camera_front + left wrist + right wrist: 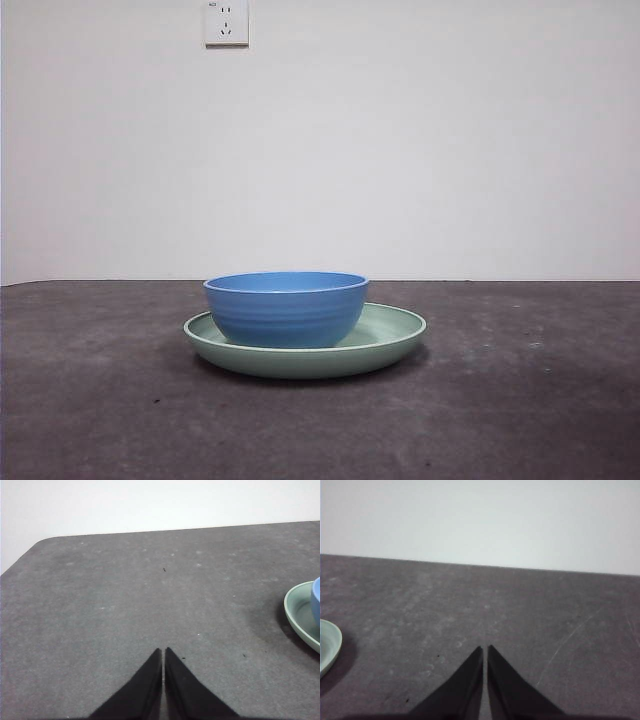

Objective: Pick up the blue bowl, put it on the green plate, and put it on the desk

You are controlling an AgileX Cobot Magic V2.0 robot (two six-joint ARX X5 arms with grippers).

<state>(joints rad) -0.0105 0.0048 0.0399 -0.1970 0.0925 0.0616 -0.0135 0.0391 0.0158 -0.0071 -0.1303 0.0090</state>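
Blue bowl point(286, 308) sits nested in the green plate point(390, 335) on the worktop point(520, 400), stacked and stable. Left tool point(163, 652) and right tool point(485, 650), tips pinched together and empty, wait well clear, plate off to each one's side.

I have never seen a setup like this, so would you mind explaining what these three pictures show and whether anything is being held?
This is a two-armed table robot, and each arm ends in a gripper with two black jaws. One picture comes from a low camera looking level across the dark grey-brown matte desk. It shows a deep, ribbed, medium-blue bowl sitting on a wide, shallow, pale sage-green plate, with a white wall socket behind. The other two pictures come from cameras on the arms' wrists. The left gripper and the right gripper both have their jaws closed, hold nothing, and sit to either side, away from the dishes.
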